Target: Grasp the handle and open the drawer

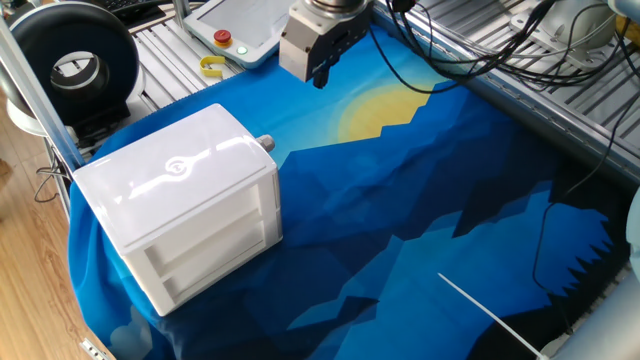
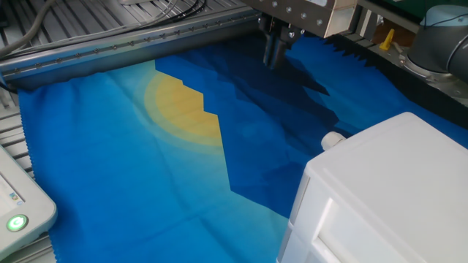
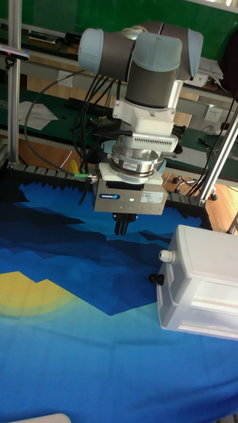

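blue mountain-print cloth (image 1: 420,220) on table

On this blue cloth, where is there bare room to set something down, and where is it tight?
Free: the wide stretch of cloth from the yellow sun patch out past the white cabinet. Tight: around the handle on the cabinet's side, and under the gripper, which hangs shut above the cloth's far edge.

A: Handle (image 1: 266,143) status?
B: Small grey knob, sticking out sideways from the white box's upper corner, nothing touching it.
A: Drawer (image 1: 215,255)?
B: Glossy white front, sitting flush in the box, fully closed.
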Available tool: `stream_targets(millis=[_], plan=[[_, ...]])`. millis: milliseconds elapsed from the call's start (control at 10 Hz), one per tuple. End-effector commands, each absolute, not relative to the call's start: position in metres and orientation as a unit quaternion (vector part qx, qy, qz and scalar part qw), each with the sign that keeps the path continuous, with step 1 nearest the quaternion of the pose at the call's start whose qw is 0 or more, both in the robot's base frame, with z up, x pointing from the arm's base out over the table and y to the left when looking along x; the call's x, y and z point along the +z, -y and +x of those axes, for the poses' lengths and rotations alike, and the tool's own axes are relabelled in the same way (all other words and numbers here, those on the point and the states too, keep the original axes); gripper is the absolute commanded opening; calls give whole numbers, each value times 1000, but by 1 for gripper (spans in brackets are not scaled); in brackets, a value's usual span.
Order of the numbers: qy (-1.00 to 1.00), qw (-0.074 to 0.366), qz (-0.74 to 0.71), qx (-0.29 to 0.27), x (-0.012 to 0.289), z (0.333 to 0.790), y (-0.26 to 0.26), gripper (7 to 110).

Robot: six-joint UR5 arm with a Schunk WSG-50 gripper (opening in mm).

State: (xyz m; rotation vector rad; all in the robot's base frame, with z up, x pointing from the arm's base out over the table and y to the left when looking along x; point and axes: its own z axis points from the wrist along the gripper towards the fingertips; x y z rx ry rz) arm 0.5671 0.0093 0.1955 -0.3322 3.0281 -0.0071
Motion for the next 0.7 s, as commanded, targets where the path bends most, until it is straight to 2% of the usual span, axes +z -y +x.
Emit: stream_targets(millis=[0, 100, 300, 400, 600], plan=[[-982, 69, -168, -52, 205, 580, 11, 7], [-976, 94, -193, -47, 208, 592, 5, 7], [-953, 86, -287, 32, 206, 577, -39, 7], [-943, 87, -318, 49, 206, 573, -51, 7], [-911, 129, -390, 45, 211, 585, -74, 7]])
